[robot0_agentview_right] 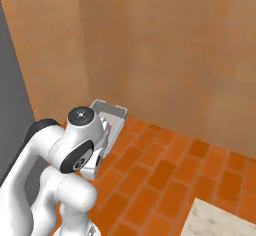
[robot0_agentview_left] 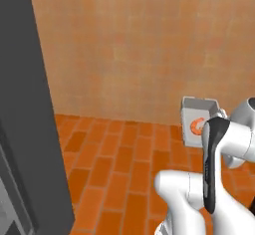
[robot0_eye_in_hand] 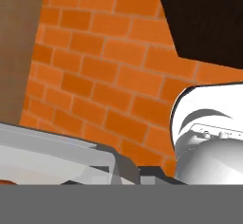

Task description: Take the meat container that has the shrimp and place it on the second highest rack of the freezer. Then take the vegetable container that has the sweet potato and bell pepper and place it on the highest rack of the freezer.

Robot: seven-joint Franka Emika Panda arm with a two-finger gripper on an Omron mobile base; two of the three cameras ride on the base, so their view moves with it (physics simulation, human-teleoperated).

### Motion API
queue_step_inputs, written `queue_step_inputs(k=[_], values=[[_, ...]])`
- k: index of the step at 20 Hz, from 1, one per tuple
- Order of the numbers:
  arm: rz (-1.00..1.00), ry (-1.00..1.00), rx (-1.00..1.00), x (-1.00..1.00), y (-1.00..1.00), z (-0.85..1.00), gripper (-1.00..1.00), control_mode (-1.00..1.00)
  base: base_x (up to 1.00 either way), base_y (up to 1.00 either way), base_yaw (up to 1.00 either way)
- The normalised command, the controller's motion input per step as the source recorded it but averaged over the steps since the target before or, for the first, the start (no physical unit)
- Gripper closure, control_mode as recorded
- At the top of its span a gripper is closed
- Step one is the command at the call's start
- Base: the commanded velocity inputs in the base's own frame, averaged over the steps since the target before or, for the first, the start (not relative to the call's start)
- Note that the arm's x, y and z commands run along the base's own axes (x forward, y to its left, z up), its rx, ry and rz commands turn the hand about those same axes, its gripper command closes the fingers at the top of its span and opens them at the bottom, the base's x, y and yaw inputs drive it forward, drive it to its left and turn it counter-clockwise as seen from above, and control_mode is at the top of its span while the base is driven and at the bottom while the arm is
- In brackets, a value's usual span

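The meat container (robot0_agentview_left: 198, 113), a small light-grey tray, hangs tilted in the air above the brick floor with the orange shrimp (robot0_agentview_left: 197, 125) inside it. My gripper (robot0_agentview_left: 216, 115) is shut on the tray's right wall, partly hidden behind my own arm. From the right base view the tray (robot0_agentview_right: 111, 114) sticks out past my upper arm. In the hand view its grey wall (robot0_eye_in_hand: 52, 154) lies at the lower left. The freezer (robot0_agentview_left: 25, 109) stands as a tall dark-grey slab to the left, well apart from the tray. The vegetable container, sweet potato and bell pepper are out of view.
An orange tiled wall (robot0_agentview_left: 139, 45) closes the space straight ahead, above the brick floor (robot0_agentview_left: 114, 169). A corner of a pale marble counter (robot0_agentview_right: 220, 222) shows at the lower right. My white arm (robot0_agentview_left: 199, 194) fills the foreground.
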Motion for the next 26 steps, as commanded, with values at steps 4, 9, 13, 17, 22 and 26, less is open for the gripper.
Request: queue_step_inputs(k=[4,9,13,17,22,26], values=[[0.00,0.00,0.00,0.00,0.00,0.00,1.00,1.00,0.14,-0.06,0.91],[0.00,0.00,0.00,0.00,0.00,0.00,1.00,1.00,0.36,-0.49,0.68],[0.00,0.00,0.00,0.00,0.00,0.00,1.00,1.00,1.00,-1.00,0.20],[0.00,0.00,0.00,0.00,0.00,0.00,1.00,1.00,0.84,-0.92,0.25],[0.00,0.00,0.00,0.00,0.00,0.00,1.00,1.00,-0.01,-0.07,0.92],[0.00,0.00,0.00,0.00,0.00,0.00,1.00,1.00,-0.14,0.00,1.00]])
